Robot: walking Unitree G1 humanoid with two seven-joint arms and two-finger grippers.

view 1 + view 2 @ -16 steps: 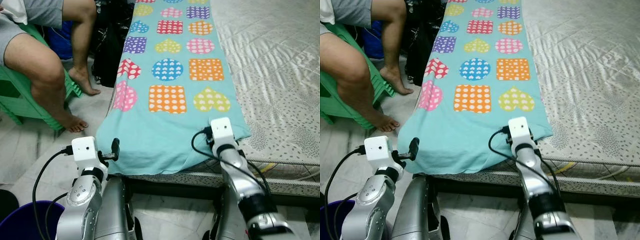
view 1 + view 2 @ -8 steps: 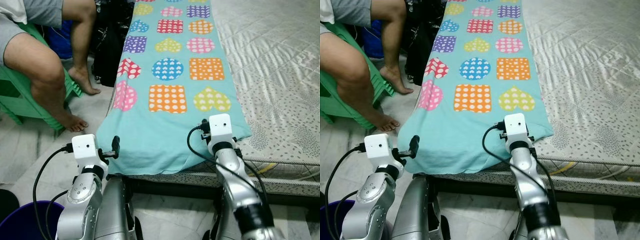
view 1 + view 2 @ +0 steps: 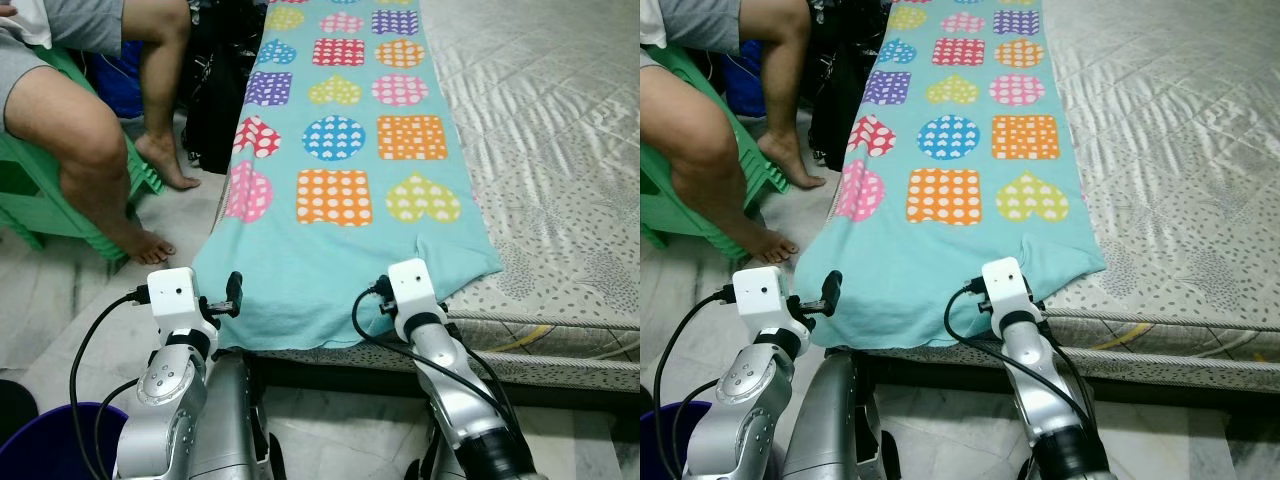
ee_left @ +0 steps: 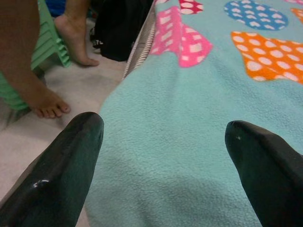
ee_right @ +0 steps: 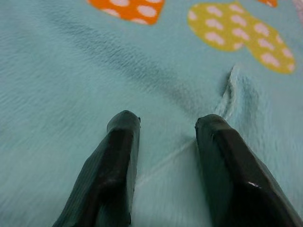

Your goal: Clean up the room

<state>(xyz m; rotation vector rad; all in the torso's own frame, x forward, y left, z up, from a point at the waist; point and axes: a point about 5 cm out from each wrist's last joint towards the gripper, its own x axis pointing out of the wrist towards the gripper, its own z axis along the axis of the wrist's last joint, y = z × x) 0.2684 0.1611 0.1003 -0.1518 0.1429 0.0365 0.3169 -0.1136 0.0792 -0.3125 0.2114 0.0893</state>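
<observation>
Blanket (image 3: 340, 190) lies lengthwise along bed (image 3: 560, 150) left edge. Left gripper (image 4: 163, 137) wide apart, right gripper (image 5: 165, 123) narrowly parted on hem. Person's legs (image 3: 90, 150) left.

No readable text, labels, brands or numbers anywhere. The blanket (image 3: 340, 170) on the bed (image 3: 560, 130) carries only dotted hearts, squares and circles, no lettering.

1 blanket (image 3: 340, 150), 1 bed (image 3: 560, 150), 1 person (image 3: 70, 120), 1 green stool (image 3: 40, 200), 1 purple bin (image 3: 45, 445).
</observation>
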